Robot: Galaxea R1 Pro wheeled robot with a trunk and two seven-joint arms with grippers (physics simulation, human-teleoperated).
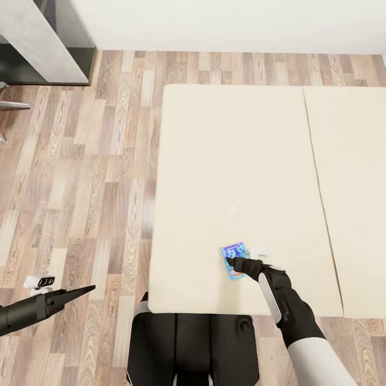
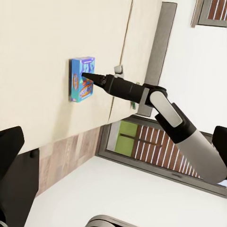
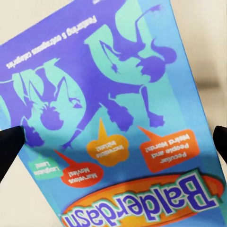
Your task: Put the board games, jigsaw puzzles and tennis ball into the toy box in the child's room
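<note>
A blue board game lettered "Balderdash" is held just above the bed near its front edge by my right gripper, which reaches down over it from my side of the mattress. Seen from the right wrist, the carton spreads between my two dark fingertips, which stand wide apart at either edge of the frame, so the jaws are spread to the box's width and hold it. I judge this to be the carry after a pick, fingers gripping the box. A small white item sits just beside the carton; what it is I cannot tell. My left gripper hangs low over the wood-plank floor, well apart from the bed, its fingers wide open and carrying nothing.
</note>
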